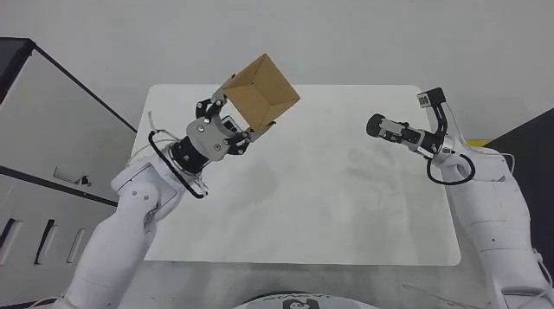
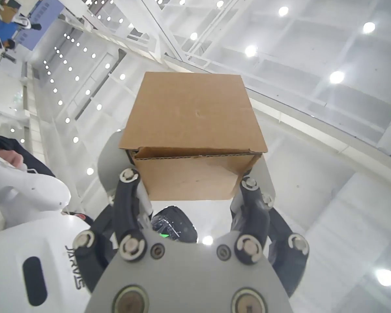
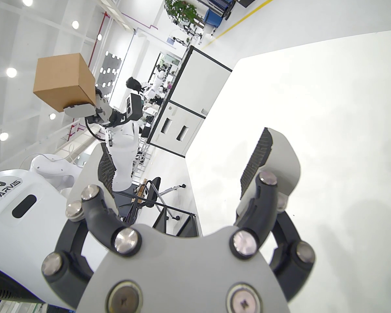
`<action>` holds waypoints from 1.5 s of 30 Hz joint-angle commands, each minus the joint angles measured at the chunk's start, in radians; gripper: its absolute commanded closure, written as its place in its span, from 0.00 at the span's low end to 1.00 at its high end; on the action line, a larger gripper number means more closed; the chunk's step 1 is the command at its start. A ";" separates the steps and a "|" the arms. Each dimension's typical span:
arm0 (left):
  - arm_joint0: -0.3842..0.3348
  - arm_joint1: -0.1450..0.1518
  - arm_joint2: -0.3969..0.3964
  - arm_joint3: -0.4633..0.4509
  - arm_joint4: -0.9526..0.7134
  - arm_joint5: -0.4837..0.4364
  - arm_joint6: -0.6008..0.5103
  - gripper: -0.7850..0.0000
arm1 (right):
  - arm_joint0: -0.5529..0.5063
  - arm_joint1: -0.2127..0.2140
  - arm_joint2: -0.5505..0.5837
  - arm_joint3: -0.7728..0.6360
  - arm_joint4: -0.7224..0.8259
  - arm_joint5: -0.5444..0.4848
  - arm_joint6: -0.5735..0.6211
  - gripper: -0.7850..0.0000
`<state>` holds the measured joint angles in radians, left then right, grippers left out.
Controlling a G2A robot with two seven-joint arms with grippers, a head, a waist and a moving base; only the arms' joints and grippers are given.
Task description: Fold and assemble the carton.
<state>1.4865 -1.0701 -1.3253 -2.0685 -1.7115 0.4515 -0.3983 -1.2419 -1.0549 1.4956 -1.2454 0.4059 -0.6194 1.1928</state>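
Above table (image 1: 346,214), left claw (image 2: 190,180) clamps carton (image 2: 195,112).

1. Left arm (image 1: 130,214) bent, forearm raised, wrist turned upward.
2. Left gripper (image 2: 189,177) clamped on the carton (image 2: 192,115), a finger on each side.
3. Right arm (image 1: 489,209) bent; right gripper (image 3: 185,154) pointing inward, fingers spread wide.

White arms (image 1: 130,214), black cable loops (image 1: 195,192), grey end effector (image 3: 185,144), silver screws (image 3: 127,241).
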 commanded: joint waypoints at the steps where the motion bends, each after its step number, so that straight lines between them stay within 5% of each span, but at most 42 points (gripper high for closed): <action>1: 0.000 -0.002 0.011 -0.007 -0.052 0.025 0.029 1.00 | 0.000 0.000 0.000 0.000 0.000 0.000 0.000 0.00; 12: -0.007 -0.023 0.089 0.010 -0.376 0.107 0.071 1.00 | 0.000 0.000 0.000 0.000 0.000 0.000 0.000 0.00; 20: -0.021 -0.024 0.093 0.007 -0.366 0.137 0.078 1.00 | 0.000 0.000 0.000 0.000 0.000 0.000 0.000 0.00; 33: -0.050 -0.043 0.178 0.119 -0.606 0.389 -0.062 1.00 | 0.000 0.000 0.000 0.000 0.000 0.000 0.000 0.00; 45: -0.089 -0.061 0.232 0.174 -0.818 0.457 -0.045 1.00 | 0.000 0.000 0.000 0.000 0.000 0.000 0.000 0.00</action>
<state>1.3995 -1.1296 -1.0978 -1.8954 -2.5094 0.9058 -0.4437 -1.2419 -1.0549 1.4956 -1.2454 0.4059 -0.6194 1.1928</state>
